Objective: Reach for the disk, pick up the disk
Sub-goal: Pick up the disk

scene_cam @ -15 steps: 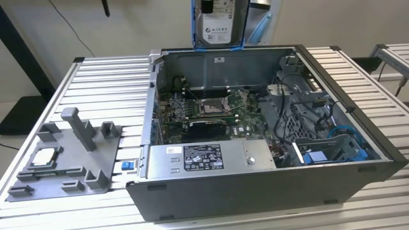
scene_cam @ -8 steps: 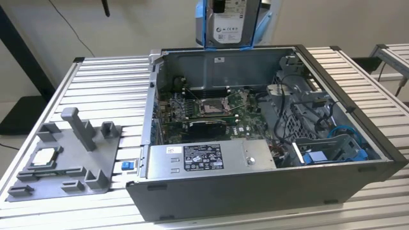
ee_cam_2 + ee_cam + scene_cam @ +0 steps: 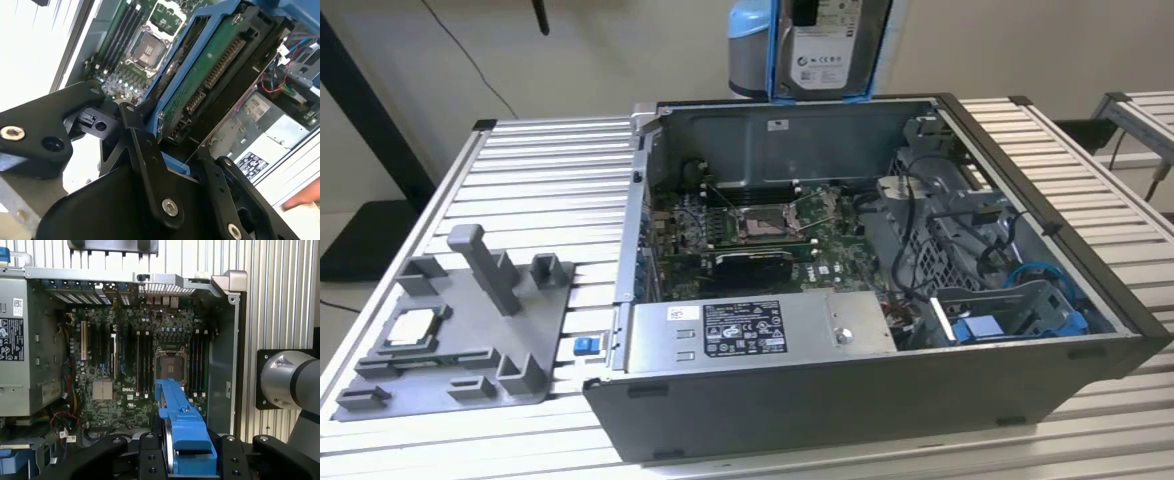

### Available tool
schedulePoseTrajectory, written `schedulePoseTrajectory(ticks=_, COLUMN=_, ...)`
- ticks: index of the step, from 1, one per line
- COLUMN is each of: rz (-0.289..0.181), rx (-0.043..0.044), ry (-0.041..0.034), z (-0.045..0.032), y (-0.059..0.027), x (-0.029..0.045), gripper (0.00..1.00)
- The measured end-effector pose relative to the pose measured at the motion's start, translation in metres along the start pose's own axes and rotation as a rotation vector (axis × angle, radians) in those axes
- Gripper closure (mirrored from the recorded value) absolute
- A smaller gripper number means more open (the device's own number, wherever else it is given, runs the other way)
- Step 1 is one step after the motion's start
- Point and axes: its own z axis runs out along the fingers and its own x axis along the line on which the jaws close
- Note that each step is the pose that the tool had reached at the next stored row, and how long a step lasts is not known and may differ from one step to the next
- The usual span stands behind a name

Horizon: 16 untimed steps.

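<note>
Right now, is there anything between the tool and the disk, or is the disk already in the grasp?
Nothing visible stands between them. The tool is closed on the disk, gripping its blue frame, and holds it above the rear wall of the open computer case, clear of the parts inside.

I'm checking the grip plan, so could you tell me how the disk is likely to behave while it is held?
The disk, a metal slab, should stay stiff and feel heavy for its size. Its blue plastic frame, clamped between the gripper fingers, looks smooth, so it might slip. The exposed circuit board seems fragile.
</note>
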Motion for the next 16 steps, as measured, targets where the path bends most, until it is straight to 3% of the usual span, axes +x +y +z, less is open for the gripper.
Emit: schedulePoseTrajectory(ticks=16, rz=0.000, rx=-0.0001, ry=0.0000, z=0.0000, y=-0.0560, x=-0.0009, gripper=1.00)
